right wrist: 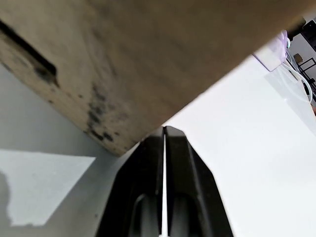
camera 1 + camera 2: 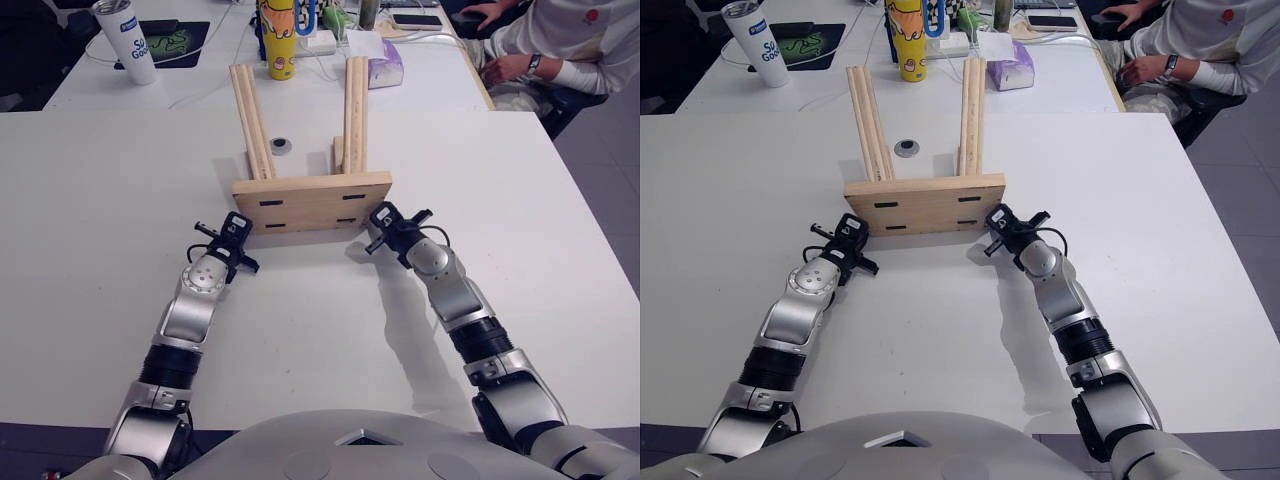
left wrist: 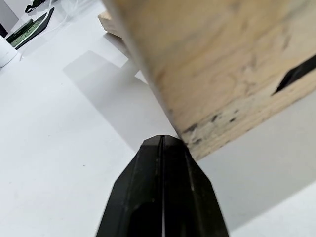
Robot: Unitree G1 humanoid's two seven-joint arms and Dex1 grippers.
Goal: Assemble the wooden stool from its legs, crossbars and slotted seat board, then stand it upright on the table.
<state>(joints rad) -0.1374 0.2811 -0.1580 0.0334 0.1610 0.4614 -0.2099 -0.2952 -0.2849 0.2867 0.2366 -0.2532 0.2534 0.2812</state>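
Stool assembled, lying sideways on counter, seat board facing near, legs pointing far. Left pincer, right pincer both closed, empty, at board's near corners. Remaining: stand upright.

Blue lettering stood on the side of the white tumbler; the yellow cup bore a printed cartoon figure, without legible words.

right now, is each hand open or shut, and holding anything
Left hand: shut, holding nothing, tip at a lower corner of the pale wooden slotted seat board.
Right hand: shut, holding nothing, tip at the board's other lower corner.
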